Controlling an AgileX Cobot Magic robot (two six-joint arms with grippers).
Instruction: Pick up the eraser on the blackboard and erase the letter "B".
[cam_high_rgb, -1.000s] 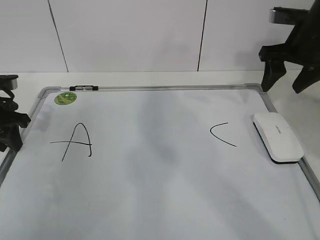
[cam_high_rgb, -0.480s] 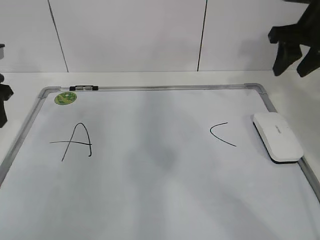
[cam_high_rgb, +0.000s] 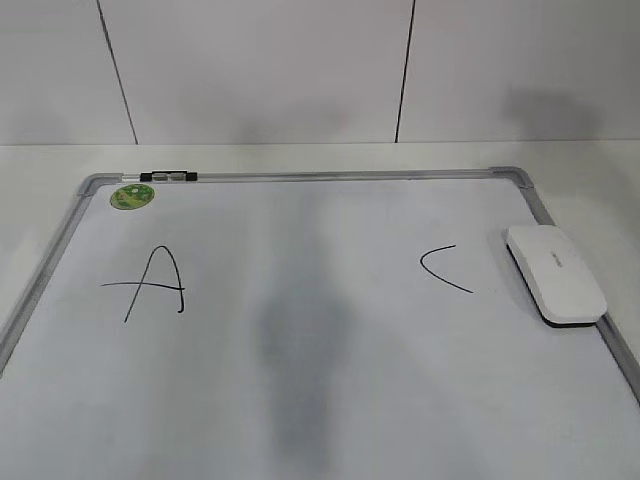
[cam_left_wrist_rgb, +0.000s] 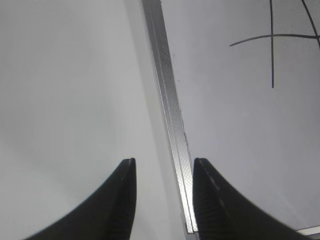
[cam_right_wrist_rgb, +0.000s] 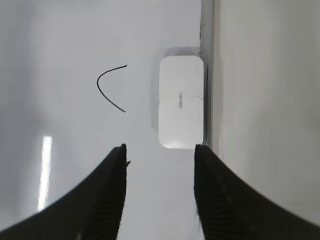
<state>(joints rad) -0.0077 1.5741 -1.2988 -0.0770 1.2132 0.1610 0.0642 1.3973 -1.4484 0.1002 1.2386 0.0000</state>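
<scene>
The white eraser (cam_high_rgb: 556, 273) lies on the blackboard (cam_high_rgb: 320, 400), a white board with a grey frame, against its right edge. It also shows in the right wrist view (cam_right_wrist_rgb: 181, 102). A black "A" (cam_high_rgb: 150, 283) is at the left and a black "C" (cam_high_rgb: 443, 268) at the right; no letter "B" shows between them, only a bare patch of board. My right gripper (cam_right_wrist_rgb: 160, 147) is open and empty, high above the board short of the eraser. My left gripper (cam_left_wrist_rgb: 164, 161) is open and empty above the board's left frame rail (cam_left_wrist_rgb: 167, 100). Neither gripper shows in the exterior view.
A round green sticker (cam_high_rgb: 131, 197) and a small black and silver clip (cam_high_rgb: 168, 177) sit at the board's far left corner. The white table (cam_high_rgb: 300, 157) surrounds the board, with a white panelled wall (cam_high_rgb: 260, 70) behind it.
Both arms have risen and left the exterior view: the right one went up and out at the top right, the left one out at the left. The eraser and letters have not moved.
</scene>
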